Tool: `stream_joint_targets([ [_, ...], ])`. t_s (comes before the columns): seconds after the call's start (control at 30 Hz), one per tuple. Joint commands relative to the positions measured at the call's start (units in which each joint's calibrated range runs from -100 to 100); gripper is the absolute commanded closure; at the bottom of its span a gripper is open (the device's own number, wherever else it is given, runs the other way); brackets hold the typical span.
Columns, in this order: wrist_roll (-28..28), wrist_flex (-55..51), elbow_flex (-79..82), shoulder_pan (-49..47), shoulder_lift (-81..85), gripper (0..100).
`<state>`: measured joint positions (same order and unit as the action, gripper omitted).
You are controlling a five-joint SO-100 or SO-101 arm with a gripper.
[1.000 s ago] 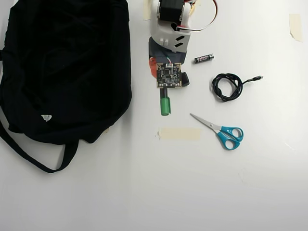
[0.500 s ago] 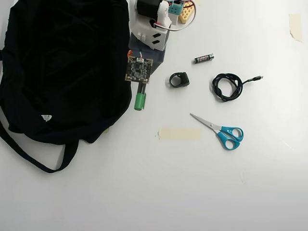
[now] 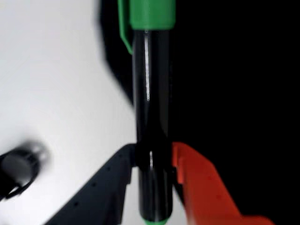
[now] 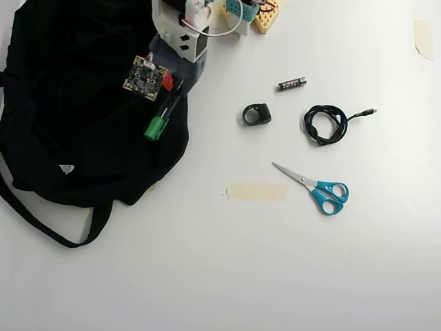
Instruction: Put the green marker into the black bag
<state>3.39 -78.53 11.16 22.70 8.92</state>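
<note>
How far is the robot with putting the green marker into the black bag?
Done: the green marker is picked up, clamped in the gripper. In hand: in the overhead view the marker is over the black bag, near its right edge. Left: releasing it into the bag; no opening can be made out.

In the wrist view the gripper (image 3: 152, 171) is clamping the green marker (image 3: 151, 108) between its black and orange fingers, the green cap pointing up the frame. Black bag (image 3: 234, 79) fabric is filling the right side, and a blurred dark round object (image 3: 18, 168) is lying on the white table (image 3: 51, 84) at lower left.
</note>
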Motion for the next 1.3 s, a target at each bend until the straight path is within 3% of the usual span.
stream_joint_targets([
  [0.0, -0.1, 1.6, -1.3, 3.4, 2.7, 98],
  [0.8, 0.0, 2.5, -0.5, 27.6, 1.4, 98],
  [0.93, -0.1, 12.6, 6.4, 29.1, 1.3, 98],
  [1.0, -0.1, 15.7, 9.1, 28.9, 1.3, 95],
  [1.1, -0.1, 15.7, 9.1, 28.9, 1.4, 78],
  [1.27, -0.1, 15.1, 9.0, 28.6, 1.6, 77],
])
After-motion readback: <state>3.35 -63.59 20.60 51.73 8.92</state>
